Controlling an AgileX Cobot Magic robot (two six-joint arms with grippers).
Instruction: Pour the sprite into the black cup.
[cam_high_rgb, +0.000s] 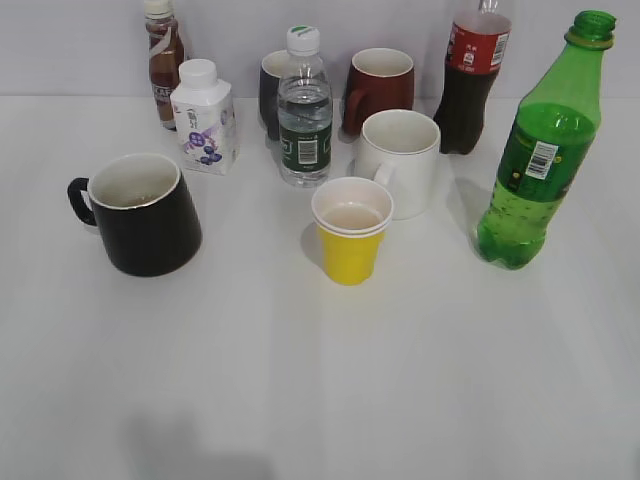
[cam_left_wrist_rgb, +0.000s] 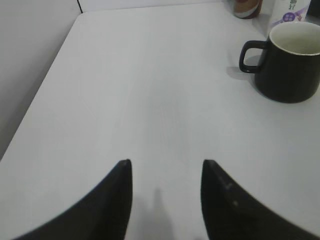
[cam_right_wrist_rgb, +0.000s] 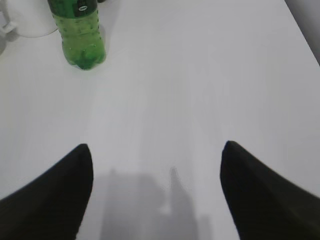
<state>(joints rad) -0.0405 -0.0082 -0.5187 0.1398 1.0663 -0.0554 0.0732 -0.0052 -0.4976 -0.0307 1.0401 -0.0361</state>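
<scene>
Sprite (cam_high_rgb: 540, 160) stands upright at the table's right edge, cap on, untouched. It sits on my right arm's side, so that arm takes it.

Nearest me, my right gripper (cam_right_wrist_rgb: 157, 150) hovers over bare table (cam_high_rgb: 320, 380), fingers spread wide, holding nothing. That spread should clear the bottle's body. In the right wrist view the bottle's base (cam_right_wrist_rgb: 82, 42) is ahead and left of the fingers, well apart, so I need to go forward and leftward before closing.

My left gripper (cam_left_wrist_rgb: 166, 167) is also parted and empty, over bare table on the left. In the left wrist view the black cup (cam_left_wrist_rgb: 290, 65) is ahead to the right, handle pointing back toward the table's left edge. It's positioned to steady the cup if needed, I reckon.

Mid-table: black cup (cam_high_rgb: 140, 212) at left, white inside with something dark at the bottom, can't tell what. Yellow paper cup (cam_high_rgb: 350, 240) is in the middle, some liquid in it. It lies between bottle and target, so I carry high over it.

Further back: white mug (cam_high_rgb: 400, 160), water bottle (cam_high_rgb: 304, 110), milk carton (cam_high_rgb: 205, 118). Back row: brown drink bottle (cam_high_rgb: 163, 60), dark mug (cam_high_rgb: 272, 90) partly hidden, red mug (cam_high_rgb: 380, 88), cola bottle (cam_high_rgb: 472, 80).

Bottle and cup are well apart, so it's a long crossing. The neck is capped, but I keep it vertical until it's over the rim.
</scene>
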